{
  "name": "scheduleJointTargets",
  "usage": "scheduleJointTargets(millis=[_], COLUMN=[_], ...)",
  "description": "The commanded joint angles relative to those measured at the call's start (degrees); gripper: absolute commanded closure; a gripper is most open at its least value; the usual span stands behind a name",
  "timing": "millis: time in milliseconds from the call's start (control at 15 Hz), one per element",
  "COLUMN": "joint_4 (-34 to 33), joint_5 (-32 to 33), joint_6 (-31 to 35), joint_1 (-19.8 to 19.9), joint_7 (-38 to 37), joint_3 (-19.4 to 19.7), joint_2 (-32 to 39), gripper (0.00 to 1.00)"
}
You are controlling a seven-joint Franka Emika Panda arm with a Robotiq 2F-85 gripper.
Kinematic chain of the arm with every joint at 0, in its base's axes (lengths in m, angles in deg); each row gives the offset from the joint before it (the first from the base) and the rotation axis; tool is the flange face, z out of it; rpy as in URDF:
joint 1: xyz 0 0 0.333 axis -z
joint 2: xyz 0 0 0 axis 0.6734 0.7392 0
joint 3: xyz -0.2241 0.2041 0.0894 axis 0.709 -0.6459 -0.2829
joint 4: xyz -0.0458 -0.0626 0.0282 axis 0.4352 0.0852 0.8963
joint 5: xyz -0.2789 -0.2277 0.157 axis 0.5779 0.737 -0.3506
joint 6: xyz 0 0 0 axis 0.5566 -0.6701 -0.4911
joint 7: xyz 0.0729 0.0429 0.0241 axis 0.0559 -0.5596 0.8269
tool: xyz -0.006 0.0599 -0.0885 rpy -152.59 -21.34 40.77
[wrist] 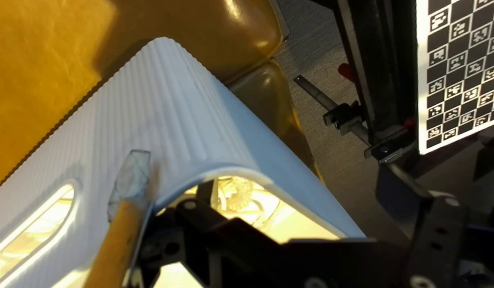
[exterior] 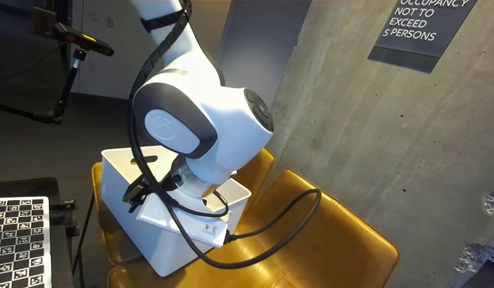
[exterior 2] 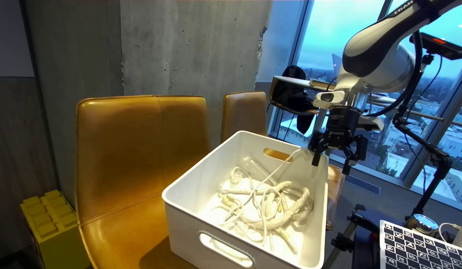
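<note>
Black two-fingered pincer (exterior 2: 331,162) released, jaws wide apart, just beside one corner of white, ribbed, rectangular plastic bin (exterior 2: 186,228). Tangled off-white braided rope (exterior 2: 285,216) lies inside, lower than pincer.

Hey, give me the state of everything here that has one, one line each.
White bin: no lid on, standing upright.
Gripper: open, jaws apart, by a corner of the bin.
Thick rope: loosely coiled inside the bin.
Thin cord: loose, one strand slanting up toward the gripper.
Patterned board: pattern side up.
Black cable: slack, looped.
</note>
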Motion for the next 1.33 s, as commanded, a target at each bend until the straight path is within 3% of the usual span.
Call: scheduleJointTargets(millis=[0,733,1267], joint_4=[2.53,4.07,7.91], joint_5=[0.45,0.62,0.70], joint_6=[1.44,1.33,0.21], joint_1=[-1.36,-2.82,-5.01], joint_7=[-1.93,-2.38,-2.76], joint_3=[-1.43,-2.05,-3.09], joint_2=[-1.36,-2.67,-8.90], gripper=[0.00,0.00,0.00])
